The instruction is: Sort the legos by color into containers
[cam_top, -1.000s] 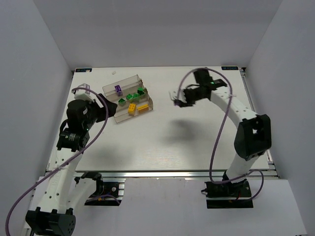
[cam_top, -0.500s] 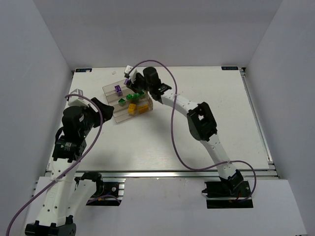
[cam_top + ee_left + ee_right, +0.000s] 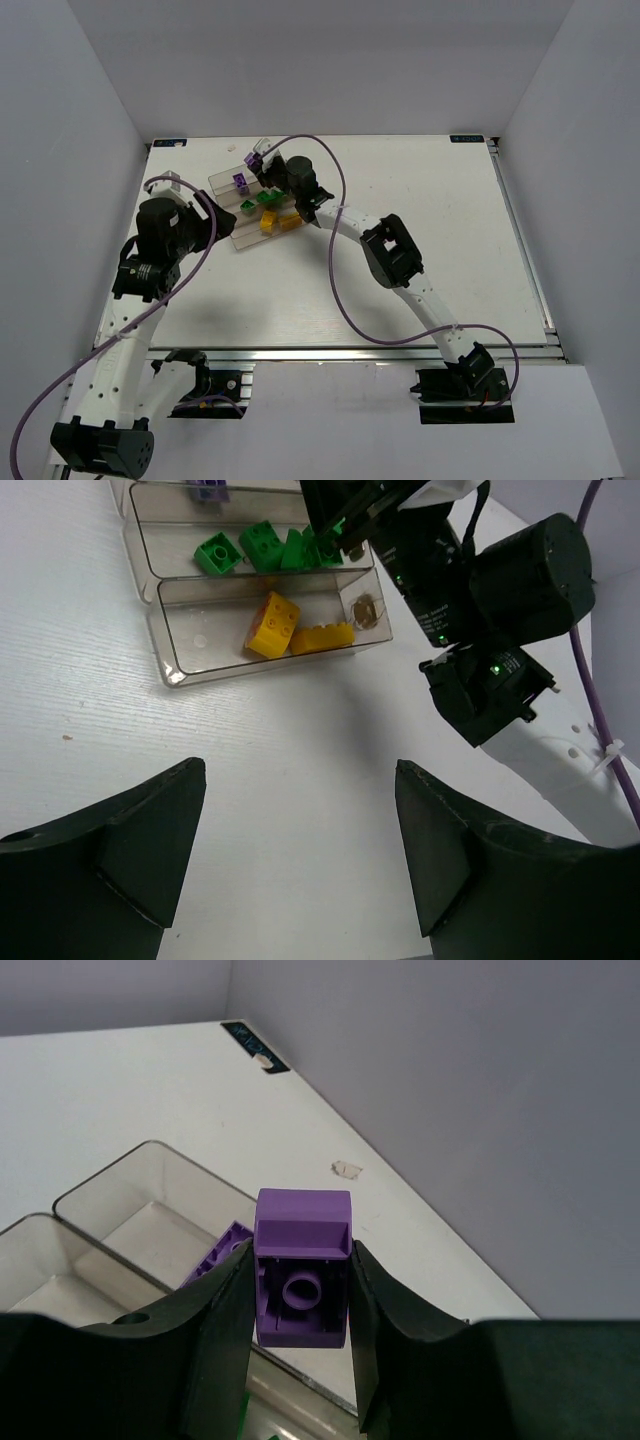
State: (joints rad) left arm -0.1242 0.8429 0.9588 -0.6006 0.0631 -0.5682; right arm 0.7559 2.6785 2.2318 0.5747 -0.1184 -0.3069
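The clear stepped tray [image 3: 225, 180] stands at the back left of the table. Its far compartment holds a purple brick [image 3: 240, 181], the middle one green bricks [image 3: 268, 197], the near one yellow bricks [image 3: 270, 222]. My right gripper [image 3: 260, 160] is shut on a second purple brick [image 3: 302, 1265] and holds it, hollow underside toward the camera, above the tray's far compartment [image 3: 150, 1150], just to the right of the purple brick lying there [image 3: 225, 1255]. My left gripper [image 3: 300, 860] is open and empty over bare table, just near of the tray [image 3: 170, 675]. Green [image 3: 265, 550] and yellow [image 3: 272, 623] bricks show there.
The right arm [image 3: 480, 600] reaches across the table to the tray's right end. A small white scrap [image 3: 346, 1169] lies on the table behind the tray. Grey walls enclose the back and sides.
My right arm has swung from the back right of the table over to the tray's far compartment, carrying the purple brick. The left arm has shifted only slightly.
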